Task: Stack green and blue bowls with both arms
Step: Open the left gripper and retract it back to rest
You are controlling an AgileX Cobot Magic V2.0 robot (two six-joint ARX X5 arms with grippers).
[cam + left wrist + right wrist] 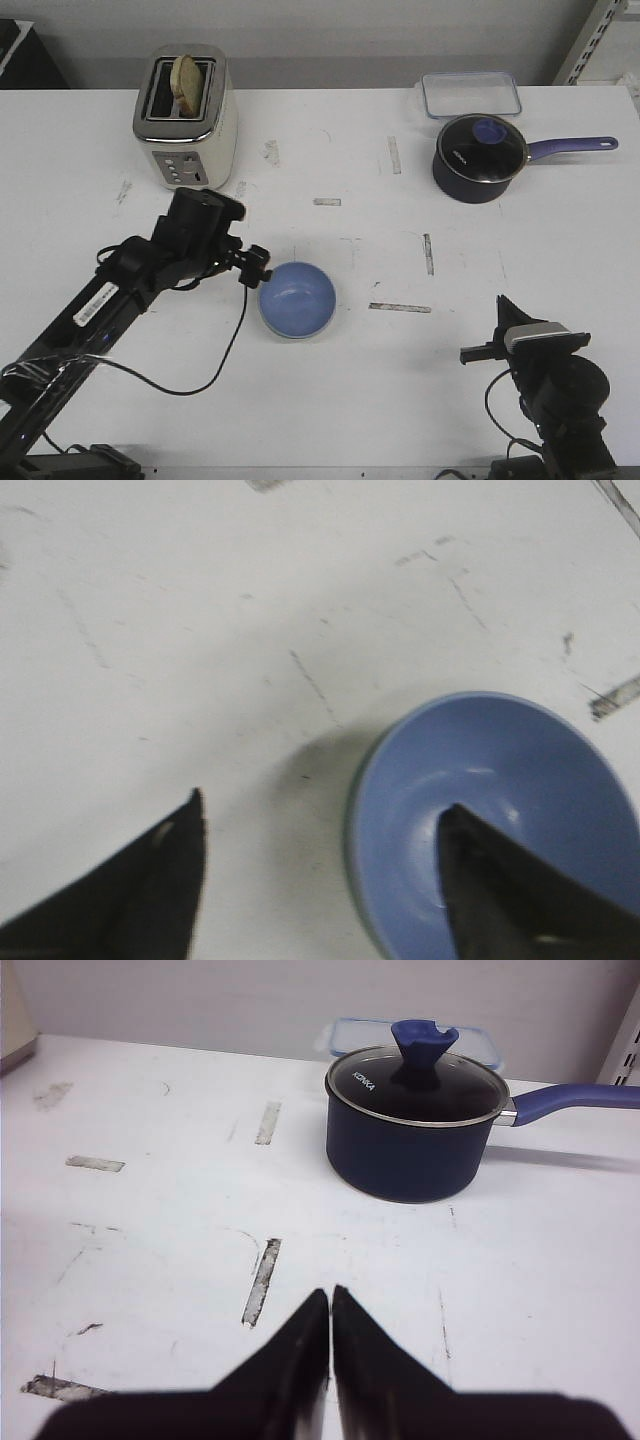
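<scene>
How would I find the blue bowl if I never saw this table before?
Start at the toaster at the table's back left, then come toward the robot. The blue bowl sits beside the left claw, nested in a green bowl. It is small, round and lidless, unlike the dark saucepan.

A white table (330, 400) fills most of the front view, its top scuffed and marked with worn strips of tape (399, 307). Beyond its far edge, at twelve o'clock, runs a plain grey wall (330, 30). At two o'clock a pale metal shelving upright (592, 40) leans into the corner. At ten o'clock stands something dark (25, 50), too cropped to identify. Light is even, shadows soft.
</scene>
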